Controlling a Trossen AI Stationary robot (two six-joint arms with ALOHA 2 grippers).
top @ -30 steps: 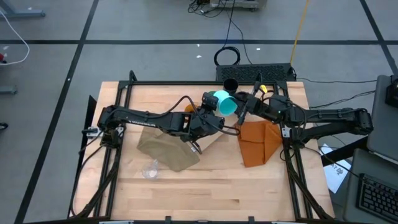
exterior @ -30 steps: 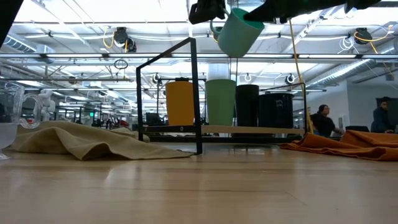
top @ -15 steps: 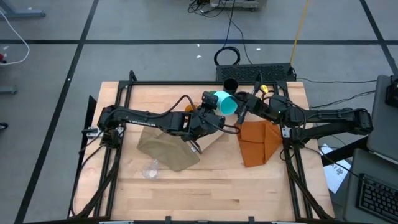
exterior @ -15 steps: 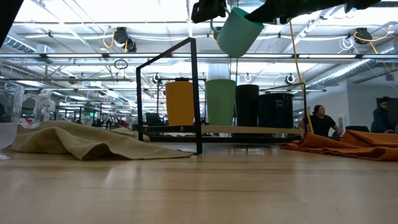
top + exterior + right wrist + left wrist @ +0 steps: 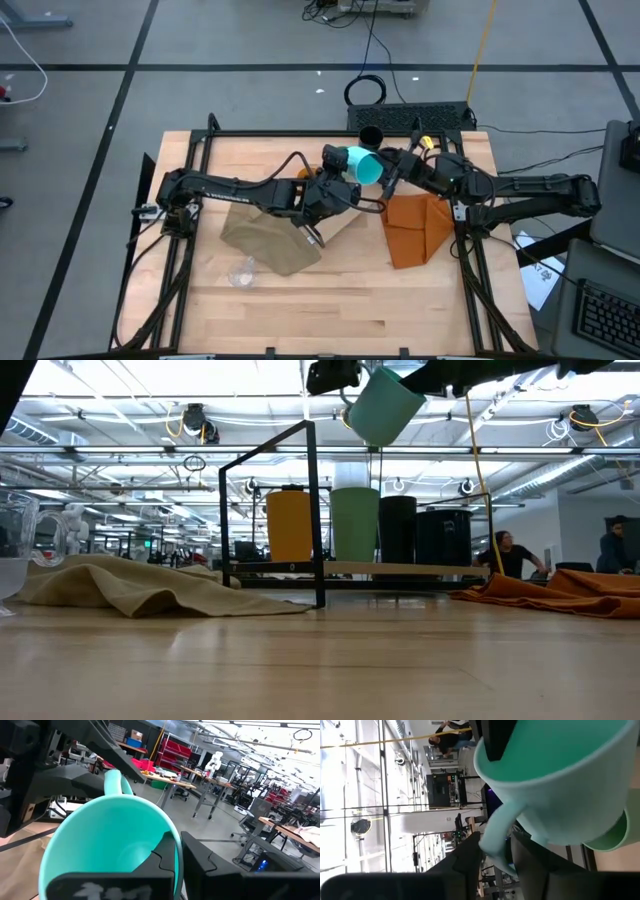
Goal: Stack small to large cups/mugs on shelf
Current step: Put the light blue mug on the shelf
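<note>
**Cyan mug held aloft above the shelf**

From above, the right gripper [image 5: 390,172] is pinching the cyan mug [image 5: 362,165] by its rim. Low down, it is hanging over the shelf [image 5: 400,569]. The left gripper [image 5: 495,855] is straddling its handle, seemingly loosened.

Legible text: none. No lettering, brand mark, number or sign can be read on any object on the table or in the room behind it, in any of the four views.
</note>
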